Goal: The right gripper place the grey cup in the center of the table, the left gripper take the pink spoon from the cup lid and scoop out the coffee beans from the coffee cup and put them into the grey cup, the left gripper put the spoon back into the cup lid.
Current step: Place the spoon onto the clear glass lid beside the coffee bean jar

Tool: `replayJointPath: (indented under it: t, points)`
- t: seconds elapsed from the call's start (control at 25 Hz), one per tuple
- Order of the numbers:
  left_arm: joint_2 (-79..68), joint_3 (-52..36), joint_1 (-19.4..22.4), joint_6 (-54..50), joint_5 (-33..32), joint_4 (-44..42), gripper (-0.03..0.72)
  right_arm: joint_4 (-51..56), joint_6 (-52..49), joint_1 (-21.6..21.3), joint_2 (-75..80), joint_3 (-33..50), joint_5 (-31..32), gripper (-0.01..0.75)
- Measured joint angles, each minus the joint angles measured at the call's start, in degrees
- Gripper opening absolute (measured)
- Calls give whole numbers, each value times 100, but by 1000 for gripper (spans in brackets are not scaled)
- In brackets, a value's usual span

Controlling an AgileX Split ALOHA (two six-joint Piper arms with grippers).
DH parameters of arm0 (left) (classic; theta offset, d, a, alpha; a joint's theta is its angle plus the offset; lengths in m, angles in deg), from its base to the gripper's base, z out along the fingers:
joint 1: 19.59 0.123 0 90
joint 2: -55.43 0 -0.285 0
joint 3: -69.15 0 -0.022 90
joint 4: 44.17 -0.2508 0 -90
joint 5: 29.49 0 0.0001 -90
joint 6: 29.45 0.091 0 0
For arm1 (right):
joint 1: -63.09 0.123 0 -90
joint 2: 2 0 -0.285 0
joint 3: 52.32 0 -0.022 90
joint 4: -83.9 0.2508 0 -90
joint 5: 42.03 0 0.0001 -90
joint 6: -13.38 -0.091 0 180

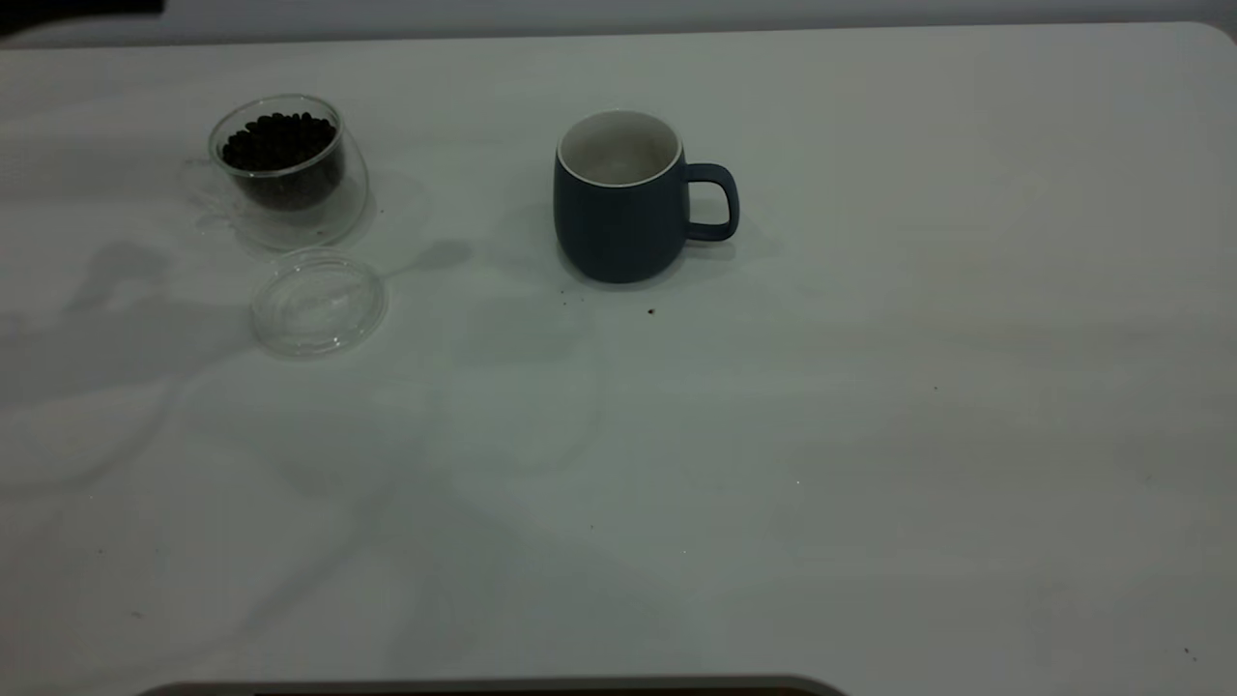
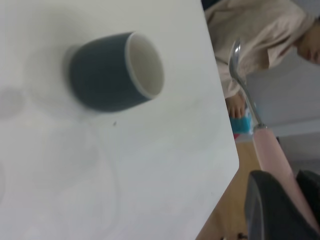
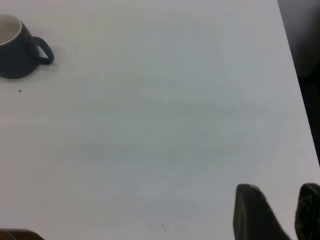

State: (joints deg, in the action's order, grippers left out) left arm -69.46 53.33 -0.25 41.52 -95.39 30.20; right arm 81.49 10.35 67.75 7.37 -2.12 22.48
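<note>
White tabletop (image 1: 870,435) fills your exterior view, with a dark bit of your left arm showing in the top left corner. Near the centre, toward 12 o'clock, stands the grey cup (image 1: 620,198), upright, its handle pointing to 3 o'clock, so the placing step looks done. Its inside appears empty as far as you can see. Toward 10 o'clock sits the glass coffee cup (image 1: 287,166), upright and filled with dark beans (image 1: 278,140). Just beside it at its 6 o'clock lies the clear lid (image 1: 319,301), with nothing on it.

Your left hand (image 2: 280,200) grips the spoon (image 2: 255,125) by its pink handle, the metal bowl held in the air off the tabletop's edge and looking empty. Your right hand (image 3: 277,212) hovers above bare tabletop well apart from the grey cup, fingers parted and holding nothing.

Judging from this, only returning the spoon to the lid is left.
</note>
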Motion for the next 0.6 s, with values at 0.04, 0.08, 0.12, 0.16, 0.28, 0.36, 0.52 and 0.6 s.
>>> replayJointPath:
  t: [0.04,0.08,0.12,0.16,0.28,0.36,0.52,0.6]
  points:
    - [0,-187,105,92,0,0,123,0,0,0,0,0,0,239]
    - [0,-352,229,202,17,0,123,0,0,0,0,0,0,239]
    - [-6,-542,351,302,110,0,123,0,0,0,0,0,0,239]
    - [-13,-714,479,425,267,5,123,0,0,0,0,0,0,239]
    - [-176,-982,849,617,743,16,123,0,0,0,0,0,0,239]
    - [-395,-1006,1047,648,925,55,123,0,0,0,0,0,0,239]
    - [-1002,-940,1233,676,1005,56,123,0,0,0,0,0,0,239]
    - [-1371,-780,1233,685,975,-19,123,0,0,0,0,0,0,239]
